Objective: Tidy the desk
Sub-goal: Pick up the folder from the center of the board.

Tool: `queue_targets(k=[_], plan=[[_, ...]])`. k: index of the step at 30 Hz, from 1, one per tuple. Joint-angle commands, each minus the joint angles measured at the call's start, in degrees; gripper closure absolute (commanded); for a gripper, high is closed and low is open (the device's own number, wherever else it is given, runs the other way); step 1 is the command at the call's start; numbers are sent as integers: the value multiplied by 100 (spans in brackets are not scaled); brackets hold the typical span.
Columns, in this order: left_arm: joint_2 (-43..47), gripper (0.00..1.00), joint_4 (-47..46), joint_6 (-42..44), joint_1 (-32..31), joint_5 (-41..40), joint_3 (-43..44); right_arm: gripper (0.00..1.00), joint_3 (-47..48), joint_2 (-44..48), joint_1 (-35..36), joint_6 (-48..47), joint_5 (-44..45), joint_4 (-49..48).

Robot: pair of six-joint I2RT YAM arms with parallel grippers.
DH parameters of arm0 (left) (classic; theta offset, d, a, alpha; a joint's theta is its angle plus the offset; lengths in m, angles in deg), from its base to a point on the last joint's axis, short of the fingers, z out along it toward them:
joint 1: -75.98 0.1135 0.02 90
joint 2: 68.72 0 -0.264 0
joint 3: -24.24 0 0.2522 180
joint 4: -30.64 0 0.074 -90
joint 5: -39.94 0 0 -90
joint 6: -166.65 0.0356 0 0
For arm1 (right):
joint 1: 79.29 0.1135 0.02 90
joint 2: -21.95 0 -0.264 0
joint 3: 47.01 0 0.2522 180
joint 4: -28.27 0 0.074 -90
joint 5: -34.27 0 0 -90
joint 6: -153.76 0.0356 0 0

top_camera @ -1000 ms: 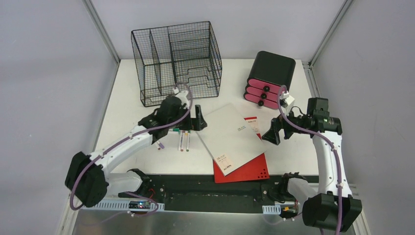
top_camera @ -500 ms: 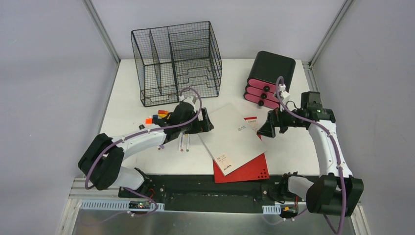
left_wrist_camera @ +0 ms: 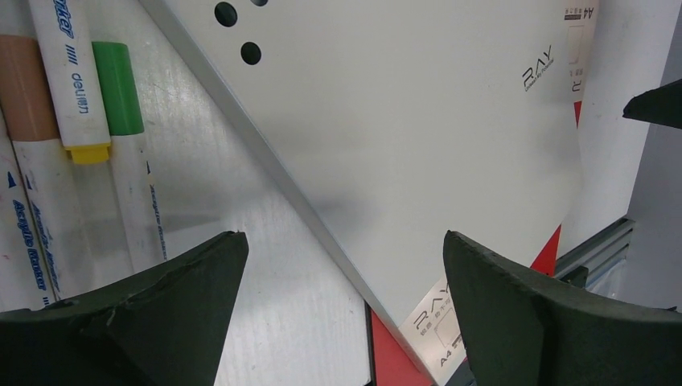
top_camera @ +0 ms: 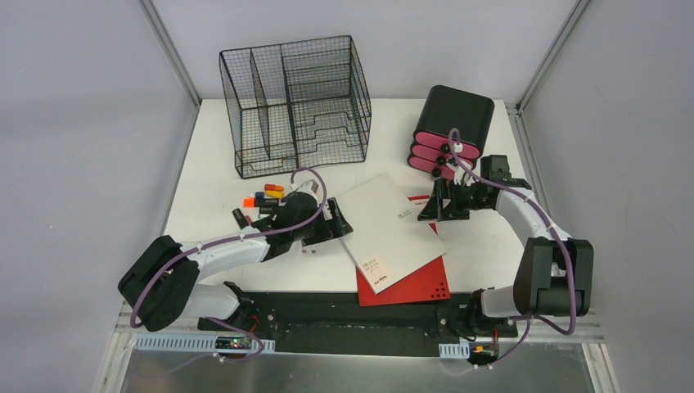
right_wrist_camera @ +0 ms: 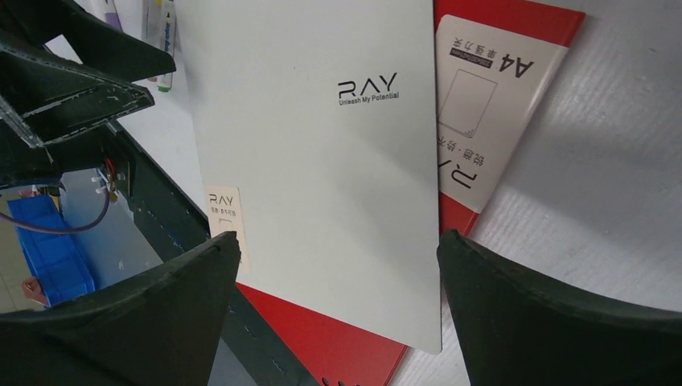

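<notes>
**Both grippers spread, one at each side of the grey folder**

The desk (top_camera: 209,155) fills the middle of the top view, running from the black strip at the bottom up to the organizer (top_camera: 295,102) at upper centre and the drawer box (top_camera: 458,115) at upper right. Nothing has been put away yet, as far as these views show.

Your left gripper (top_camera: 334,219) sits low at centre-left with its jaws spread wide and nothing between them. In its wrist view the fingers straddle the left edge of the grey folder (left_wrist_camera: 418,137), which cuts diagonally across the frame. The markers (left_wrist_camera: 72,121) lie side by side in the upper left, just beside that edge. This looks like a line-up to catch the folder's edge rather than the pens.

Your right gripper (top_camera: 431,205) is at centre-right, also fully spread and empty. It points across the folder's opposite side, near the corner where the red folder (top_camera: 417,286) shows from underneath. The grey folder lies askew on the red one, and the red one's bottom corner reaches the black strip. That would explain a two-sided approach, since a thin flat sheet is hard to pinch from above and easier to lift or square up from its edges.

Small coloured bits (top_camera: 262,196) lie just below the organizer, left of centre. Whether either finger touches the folder, you cannot tell from these views.
</notes>
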Motion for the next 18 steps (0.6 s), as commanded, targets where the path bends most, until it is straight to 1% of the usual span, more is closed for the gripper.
queue_targets(k=[1, 6, 8, 10, 12, 15, 18], plan=[[92, 4, -569, -185, -95, -80, -106, 4, -5, 33, 1, 376, 273, -419], [-83, 4, -721, -241, -161, -24, -98, 5, -23, 183, 0, 272, 670, -413], [-136, 4, -793, -263, -185, -8, -102, 7, 75, 208, 5, -23, 948, -212], [-189, 4, -881, -251, -204, 10, -105, 7, 268, 157, 2, -498, 1120, 200], [-255, 4, -1008, -228, -212, 67, -122, 7, 384, 107, -1, -864, 1139, 545], [-367, 5, -1096, -188, -214, 142, -94, 7, 365, 74, -1, -1253, 1130, 754], [-470, 5, -1196, -180, -232, 197, -102, 8, 427, -152, -1, -1575, 1176, 984]])
